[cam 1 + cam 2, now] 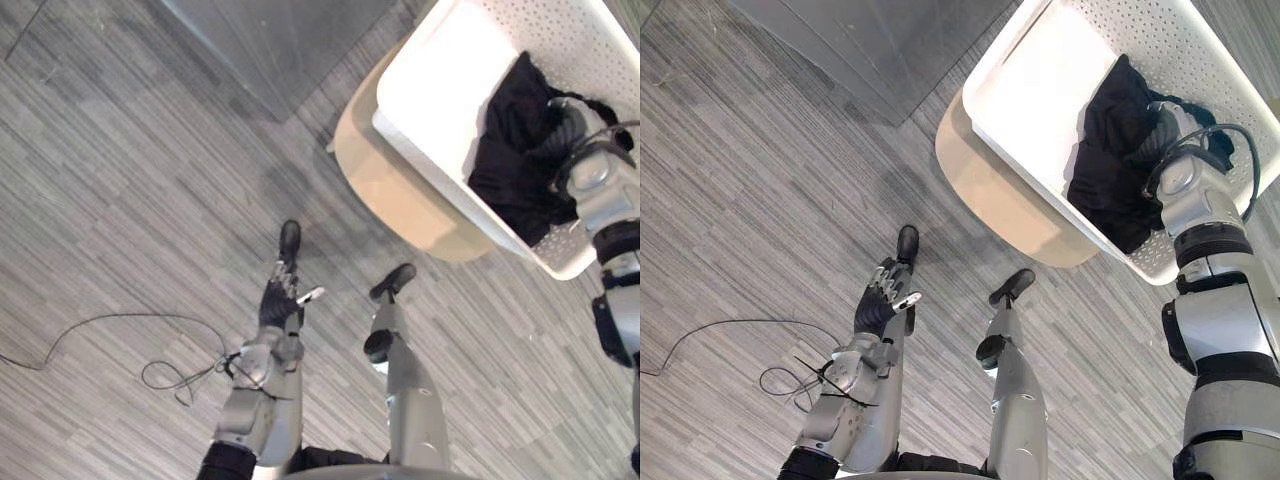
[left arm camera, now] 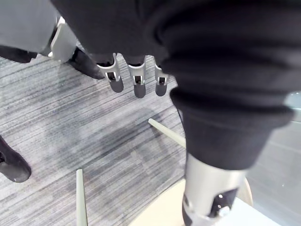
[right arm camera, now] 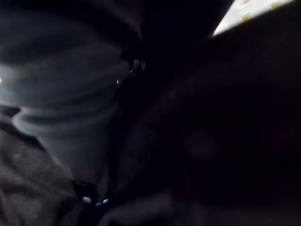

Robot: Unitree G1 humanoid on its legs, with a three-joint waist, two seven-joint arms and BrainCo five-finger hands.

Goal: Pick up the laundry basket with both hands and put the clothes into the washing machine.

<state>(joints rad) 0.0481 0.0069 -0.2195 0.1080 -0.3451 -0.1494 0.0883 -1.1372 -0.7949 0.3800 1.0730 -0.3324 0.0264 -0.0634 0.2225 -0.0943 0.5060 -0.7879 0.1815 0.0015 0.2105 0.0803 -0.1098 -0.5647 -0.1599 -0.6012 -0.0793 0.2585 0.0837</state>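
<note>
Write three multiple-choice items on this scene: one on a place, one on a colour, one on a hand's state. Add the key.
1. What does the laundry basket rest on?
A. a chair
B. the beige round table
C. a shelf

2. What colour are the clothes in the basket?
A. black
B. red
C. white

3. How is the left hand?
A. curled round the basket's rim
B. open, holding nothing
C. pinching cloth

Key:
1 A, as the basket's base sits on the chair's seat.
2 A, as the heap shows dark against the white basket wall.
3 B, as its fingers are straight over the floor, apart from the basket.
</note>
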